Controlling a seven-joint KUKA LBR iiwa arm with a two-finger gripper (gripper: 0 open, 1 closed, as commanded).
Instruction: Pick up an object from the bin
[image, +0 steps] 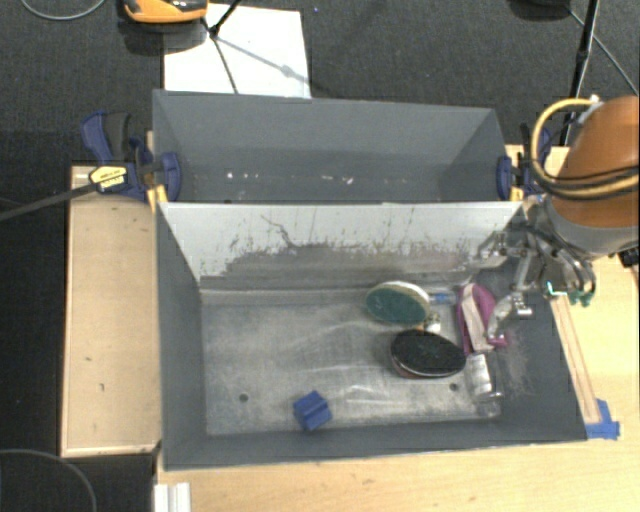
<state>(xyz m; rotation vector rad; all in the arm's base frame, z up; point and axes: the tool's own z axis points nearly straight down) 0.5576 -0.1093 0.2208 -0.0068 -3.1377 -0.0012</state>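
My gripper (522, 272) hangs over the bin's right side, by the right wall. Just left of and below it lies a slim magenta thing (474, 314), stretched along the floor. Beside that to the left are a teal-green oval disc (397, 303) and, lower, a black oval disc (428, 354). A small clear and silver thing (483, 381) lies under the magenta one, near the bin's front right corner. Nothing shows as held.
A small blue block (312, 410) lies alone near the front edge, left of the middle. The arm with its orange cover and cables comes in over the right rim. The bin's walls slope steeply at the back and left.
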